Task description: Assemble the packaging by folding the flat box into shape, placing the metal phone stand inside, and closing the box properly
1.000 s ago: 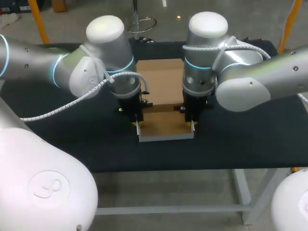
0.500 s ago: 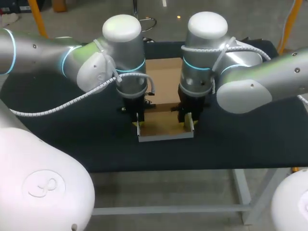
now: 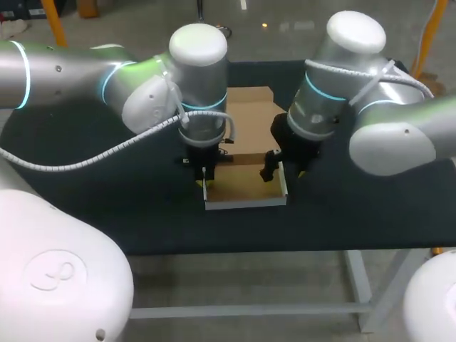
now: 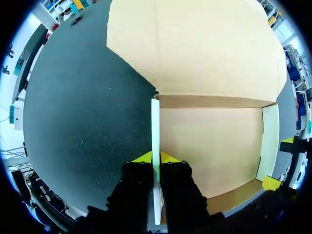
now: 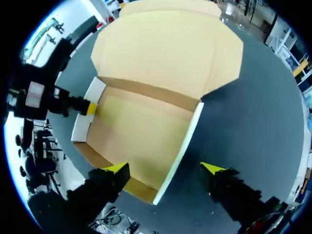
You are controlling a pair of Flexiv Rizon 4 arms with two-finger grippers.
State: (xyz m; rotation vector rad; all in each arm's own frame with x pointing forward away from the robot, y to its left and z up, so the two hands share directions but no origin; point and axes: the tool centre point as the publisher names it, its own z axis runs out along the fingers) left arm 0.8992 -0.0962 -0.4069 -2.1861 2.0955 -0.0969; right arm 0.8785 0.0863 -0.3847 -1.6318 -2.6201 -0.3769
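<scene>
Surface: a black surface (image 3: 107, 192) is seen under both arms, each brought in from its own side.
Box: a brown cardboard box (image 3: 246, 184) is laid near the middle of the surface, towards its front edge. It is partly folded into an open tray, with its floor flat on the surface.
Lid flap: a broad lid flap (image 3: 249, 117) is spread flat on the surface behind the tray and is joined to it along the rear fold.
Left side wall: the left side wall (image 4: 155, 126) is stood upright along the tray's left edge, and a pale face is shown.
Right side wall: the right side wall (image 5: 186, 141) is raised along the opposite edge and is likewise pale.
Front wall: a low front wall (image 4: 231, 197) is raised along the near edge, between the two side walls.
Left fingers: the left fingers (image 4: 155, 157) are closed on the left side wall. One yellow tip is pressed to each face, towards the wall's front end.
Right fingers: the right fingers (image 3: 283, 171) are spread wide and nothing is held. They are poised over the right side wall. In the right wrist view one finger is seen over the tray floor and the other over bare surface, with the wall between them. No contact with the wall can be made out. In the head view the right wrist is seen tilted.
</scene>
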